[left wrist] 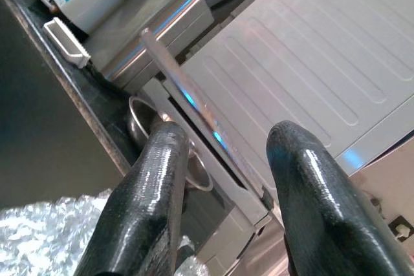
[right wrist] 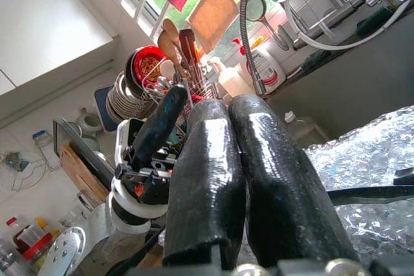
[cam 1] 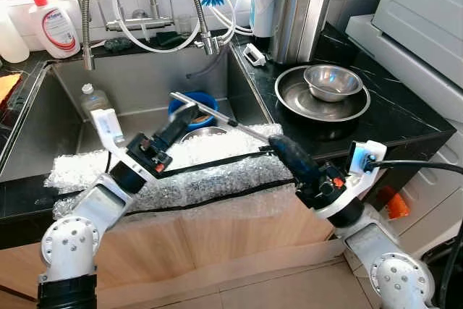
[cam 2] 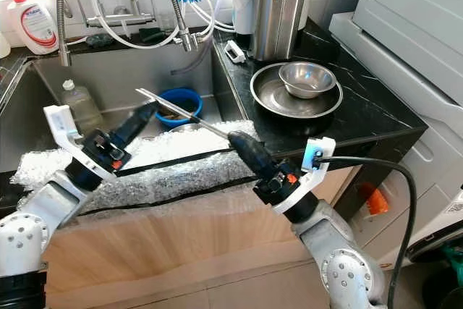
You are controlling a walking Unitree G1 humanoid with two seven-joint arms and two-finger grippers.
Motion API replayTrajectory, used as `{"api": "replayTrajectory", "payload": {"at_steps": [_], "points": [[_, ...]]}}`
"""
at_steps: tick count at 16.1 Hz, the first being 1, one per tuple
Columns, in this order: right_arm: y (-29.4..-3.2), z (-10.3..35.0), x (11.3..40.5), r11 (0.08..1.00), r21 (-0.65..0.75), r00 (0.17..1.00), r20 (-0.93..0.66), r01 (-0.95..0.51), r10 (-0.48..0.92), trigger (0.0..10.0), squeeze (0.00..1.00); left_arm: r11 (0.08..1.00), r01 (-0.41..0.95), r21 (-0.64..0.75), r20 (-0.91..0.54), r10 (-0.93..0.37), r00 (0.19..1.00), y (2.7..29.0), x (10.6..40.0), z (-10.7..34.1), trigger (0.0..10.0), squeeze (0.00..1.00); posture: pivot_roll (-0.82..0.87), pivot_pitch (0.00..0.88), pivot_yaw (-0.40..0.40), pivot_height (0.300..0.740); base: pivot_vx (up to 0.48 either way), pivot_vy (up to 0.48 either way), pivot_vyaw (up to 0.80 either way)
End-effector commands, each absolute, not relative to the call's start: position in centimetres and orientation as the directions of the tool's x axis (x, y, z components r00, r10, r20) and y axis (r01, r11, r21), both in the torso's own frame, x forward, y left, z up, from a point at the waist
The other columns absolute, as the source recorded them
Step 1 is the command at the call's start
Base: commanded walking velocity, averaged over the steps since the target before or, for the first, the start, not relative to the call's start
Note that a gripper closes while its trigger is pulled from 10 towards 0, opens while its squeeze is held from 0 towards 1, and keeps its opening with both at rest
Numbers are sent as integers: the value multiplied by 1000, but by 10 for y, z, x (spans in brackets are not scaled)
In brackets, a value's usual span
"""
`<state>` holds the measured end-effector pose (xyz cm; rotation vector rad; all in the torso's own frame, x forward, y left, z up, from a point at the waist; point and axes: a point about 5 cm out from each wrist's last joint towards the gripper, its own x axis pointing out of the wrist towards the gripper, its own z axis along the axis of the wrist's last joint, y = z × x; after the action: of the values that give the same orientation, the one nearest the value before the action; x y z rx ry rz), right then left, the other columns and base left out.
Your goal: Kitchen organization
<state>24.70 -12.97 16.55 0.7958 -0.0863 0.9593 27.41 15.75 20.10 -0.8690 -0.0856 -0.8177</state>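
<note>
The right gripper (cam 1: 283,148) is pinched closed on one end of a long metal rod (cam 1: 217,115) held over the sink (cam 1: 145,81), while the left gripper (cam 1: 185,116) has its fingers (left wrist: 152,185) spread on either side of the rod's far end without gripping it. Both arms reach forward and inward over the bubble wrap (cam 1: 173,171) on the sink's front edge. Organizing looks barely begun: bowls (cam 1: 331,81) sit on the counter (cam 1: 405,117), a blue bowl (cam 1: 189,106) in the sink.
</note>
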Motion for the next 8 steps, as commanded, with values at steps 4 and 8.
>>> {"api": "replayTrajectory", "payload": {"at_steps": [4, 8], "points": [[-121, 169, 240, 288, 557, 562, 417, -779, 714, 10000, 0, 380, 652, -656, 382, -578, 721, 153, 276, 201, 10000, 0, -96, 0, 43, 740, 0, 0, 0], [-115, 167, 235, 255, 566, 541, 420, -784, 728, 10000, 0, 388, 636, -667, 386, -550, 741, 152, 279, 200, 10000, 0, -93, 0, 42, 740, 0, 0, 0]]}}
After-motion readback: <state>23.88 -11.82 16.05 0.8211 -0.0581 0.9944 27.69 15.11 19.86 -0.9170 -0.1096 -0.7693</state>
